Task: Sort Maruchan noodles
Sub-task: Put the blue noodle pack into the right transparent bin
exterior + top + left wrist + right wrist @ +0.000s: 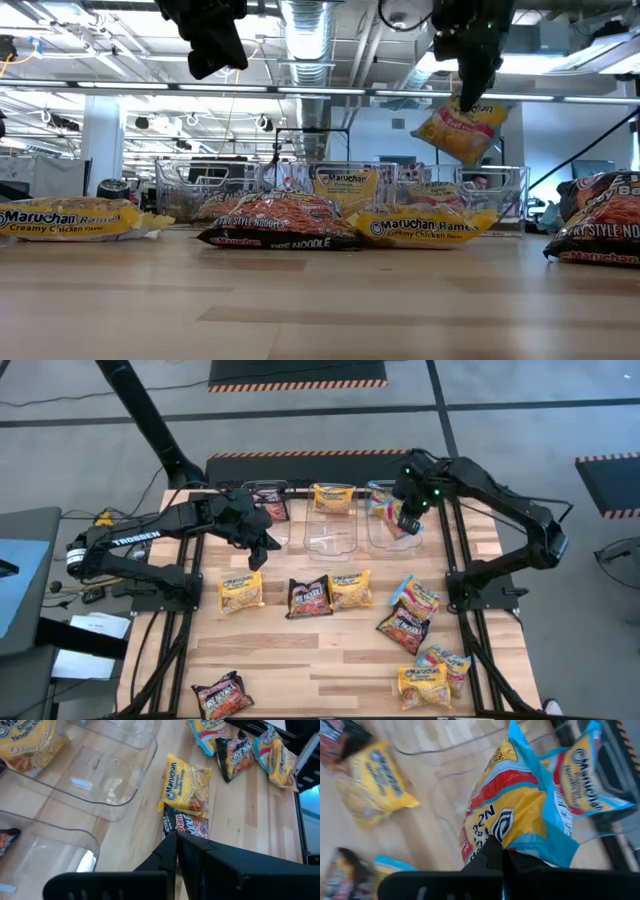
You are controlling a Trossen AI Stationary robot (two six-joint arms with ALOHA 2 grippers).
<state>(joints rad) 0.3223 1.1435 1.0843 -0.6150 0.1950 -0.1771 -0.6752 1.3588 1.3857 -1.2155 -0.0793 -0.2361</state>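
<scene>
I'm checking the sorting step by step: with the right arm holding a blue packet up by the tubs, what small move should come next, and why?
Probably lower a little and release. The right gripper is shut on a blue-edged packet hanging above the right-hand tub, which already holds a matching blue packet. The left gripper is shut and empty beside the left tub.

Your left gripper [262, 548] sits raised off table at about 10 o'clock from centre, fingers pressed together, nothing between them, arm reaching in from 9 o'clock. Your right gripper [408, 522] hangs high near 1 o'clock, fingers pinched tight, pointing down, arm bent in from 3 o'clock.
</scene>
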